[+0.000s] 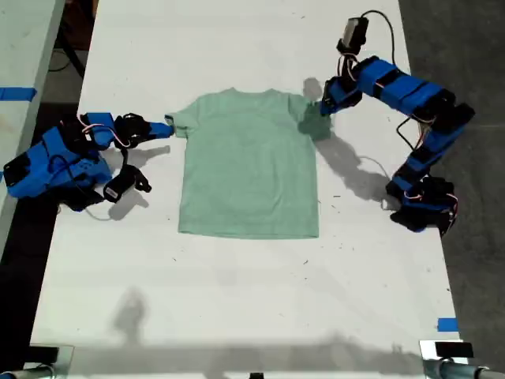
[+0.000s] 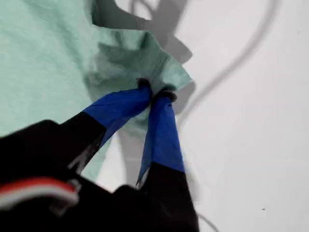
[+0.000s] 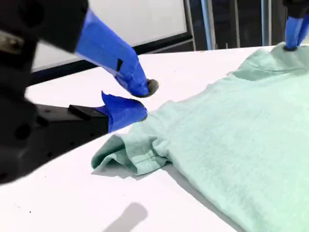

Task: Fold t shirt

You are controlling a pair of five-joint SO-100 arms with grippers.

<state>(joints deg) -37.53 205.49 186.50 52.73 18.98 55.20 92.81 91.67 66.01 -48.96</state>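
progress: 0 folds made, t shirt [image 1: 248,166] lay flat | my first gripper [image 2: 155,93] pinched 1 sleeve | my second gripper [image 3: 136,100] spread at other sleeve, nothing gripped | all folds left

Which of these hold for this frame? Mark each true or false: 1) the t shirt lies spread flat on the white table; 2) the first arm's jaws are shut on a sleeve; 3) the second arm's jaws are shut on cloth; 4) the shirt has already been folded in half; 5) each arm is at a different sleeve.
1) True: the t shirt lies spread on the table.
2) True: my first gripper pinches the bunched sleeve edge, on the exterior view's right.
3) False: my second gripper has its jaws apart, just above the other sleeve, gripping nothing.
4) False: both sleeves and the full body show, no fold made.
5) True: the arms are at opposite sleeves.
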